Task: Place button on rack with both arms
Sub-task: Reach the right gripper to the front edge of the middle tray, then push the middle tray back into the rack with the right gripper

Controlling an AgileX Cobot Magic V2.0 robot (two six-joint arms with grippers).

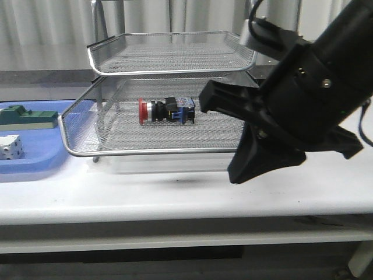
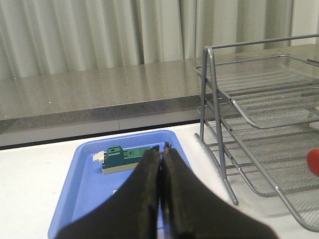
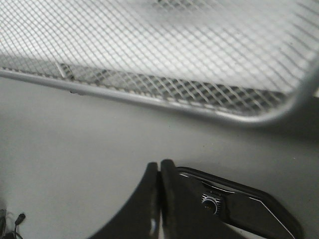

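While the button (image 1: 166, 111) is lying on its side on the mesh floor of the rack's (image 1: 175, 153) pulled-out lower tray, it is touched by neither gripper. Its red cap is turned toward the left of the front view and its blue end toward the right, with the black-and-silver body between them. A sliver of the red cap (image 2: 313, 162) is also seen at the edge of the left wrist view, inside the tray. An upper mesh tray (image 1: 172, 55) is mounted above the one that carries the button.

The right gripper (image 1: 239, 175) is seen large in the foreground of the front view, just to the right of the button and in front of the tray's right corner, above the white table (image 1: 145, 195). In the right wrist view its fingers (image 3: 149, 199) are pressed together with nothing between them, and the tray's chrome rim (image 3: 149, 99) is seen close ahead of the tips.

The left gripper (image 2: 160, 154) is shown only in the left wrist view. Its fingers (image 2: 144, 189) are likewise closed and empty, and they are held above a blue plastic bin (image 1: 35, 166) that stands to the left of the rack. A flat green block (image 1: 26, 116) and a white dotted cube (image 1: 10, 147) are contained in the bin.
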